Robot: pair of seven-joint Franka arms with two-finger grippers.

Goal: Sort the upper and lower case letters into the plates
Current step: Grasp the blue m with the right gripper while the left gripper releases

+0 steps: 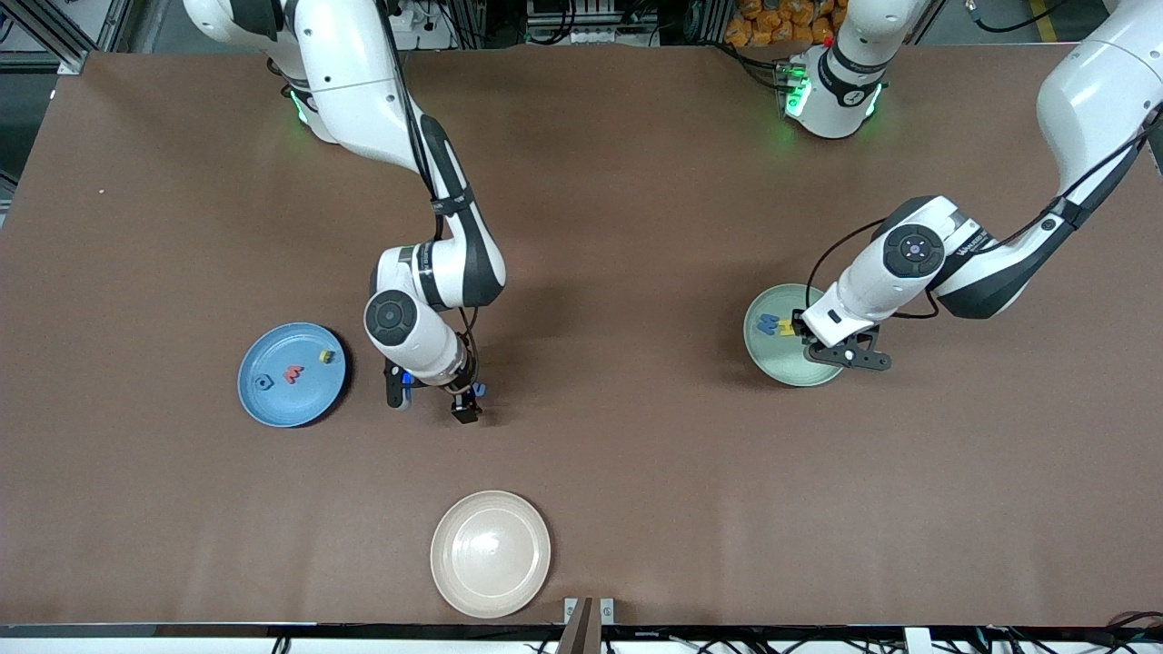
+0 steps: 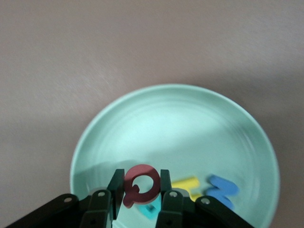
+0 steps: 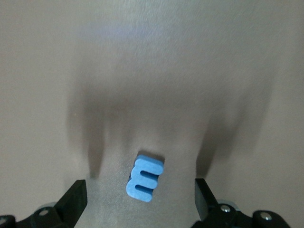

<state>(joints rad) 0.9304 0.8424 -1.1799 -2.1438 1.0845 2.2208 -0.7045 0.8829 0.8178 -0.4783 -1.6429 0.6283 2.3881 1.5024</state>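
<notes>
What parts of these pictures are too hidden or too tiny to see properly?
- Teal letter in the mint plate: left wrist view, mostly covered by the red letter held in the left gripper.
- Letters in the blue plate: front view, too small to read.
- Blue letter on the table: front view, mostly hidden under the open right gripper.
- Mint plate's edge: left wrist view, cut off by the frame.

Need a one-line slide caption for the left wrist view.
Left gripper holds a red letter over the mint green plate, where yellow, blue and teal letters already lie.
</notes>
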